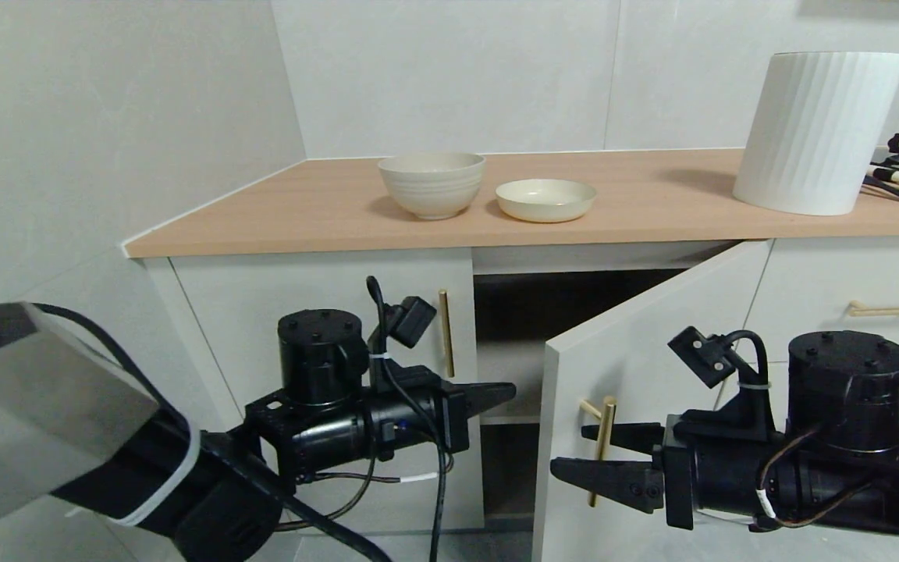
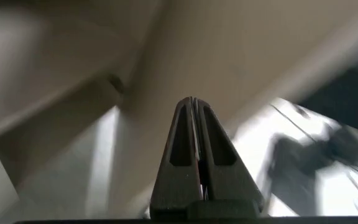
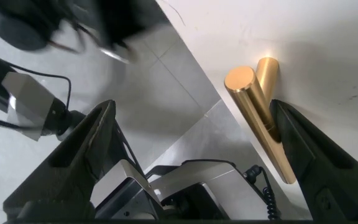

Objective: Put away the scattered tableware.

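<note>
While the cream ribbed bowl (image 1: 431,183) and the shallow cream dish (image 1: 545,199) rest side by side on the far wooden surface (image 1: 301,211), the fingers of the right gripper (image 1: 574,449) are spread astride the brass bar handle (image 1: 608,417) of the open white cabinet door (image 1: 637,336); those of the left gripper (image 1: 500,393) are pressed together. Both pieces are judged rigid, smooth and breakable; a rim hold is advised.
</note>
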Available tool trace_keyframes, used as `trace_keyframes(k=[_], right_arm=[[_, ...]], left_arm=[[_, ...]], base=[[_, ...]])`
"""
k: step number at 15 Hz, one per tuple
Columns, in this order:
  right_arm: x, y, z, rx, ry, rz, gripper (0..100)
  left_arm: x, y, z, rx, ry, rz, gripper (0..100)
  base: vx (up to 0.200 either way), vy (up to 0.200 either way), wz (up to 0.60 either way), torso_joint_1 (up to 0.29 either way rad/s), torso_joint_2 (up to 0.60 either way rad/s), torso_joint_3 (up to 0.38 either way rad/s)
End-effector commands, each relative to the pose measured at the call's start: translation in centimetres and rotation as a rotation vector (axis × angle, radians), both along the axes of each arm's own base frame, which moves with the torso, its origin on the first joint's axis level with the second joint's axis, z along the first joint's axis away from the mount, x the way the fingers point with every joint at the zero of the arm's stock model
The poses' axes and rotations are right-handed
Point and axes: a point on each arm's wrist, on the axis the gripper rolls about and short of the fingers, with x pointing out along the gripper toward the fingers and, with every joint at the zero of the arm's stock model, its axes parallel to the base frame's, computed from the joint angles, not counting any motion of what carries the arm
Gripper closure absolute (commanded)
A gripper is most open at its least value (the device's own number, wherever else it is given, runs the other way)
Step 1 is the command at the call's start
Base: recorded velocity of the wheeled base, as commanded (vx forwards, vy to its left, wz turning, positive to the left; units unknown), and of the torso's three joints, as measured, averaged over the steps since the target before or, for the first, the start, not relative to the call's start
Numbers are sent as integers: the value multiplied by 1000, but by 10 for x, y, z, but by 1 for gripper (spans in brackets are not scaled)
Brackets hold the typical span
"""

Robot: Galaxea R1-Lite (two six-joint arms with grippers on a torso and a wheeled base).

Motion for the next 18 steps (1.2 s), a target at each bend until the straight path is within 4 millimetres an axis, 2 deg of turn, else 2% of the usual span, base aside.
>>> trace_keyframes(k=[1,4,7,8,10,13,18], right_arm=[[-1,0,1,2,-3,1,0],[0,0,-2,-17,-16,6,0],[-2,-2,-4,-24,-9,5,0],[0,-6,-5,-27,-8,-13,0],[2,-12,-4,-27,-18,-34,0],[4,-28,-11,-93,-67,-109,0],[-21,-47,4,-182,-71,-296,0]], left_arm=[[-1,-20,-24,25,36,-30,100],[-5,-32,-23,15,16,-60,100],[7,-44,-26,2,1,-66,100],[12,-50,-33,5,5,-69,100],[13,-51,-33,2,1,-67,100],[5,-58,-25,-9,-14,-93,100],[-7,-53,-1,-41,-50,-94,100]], base=[[0,0,0,0,0,0],[0,0,0,0,0,0],[0,0,0,0,0,0],[0,0,0,0,0,0],[0,0,0,0,0,0],[0,0,0,0,0,0],[0,0,0,0,0,0]])
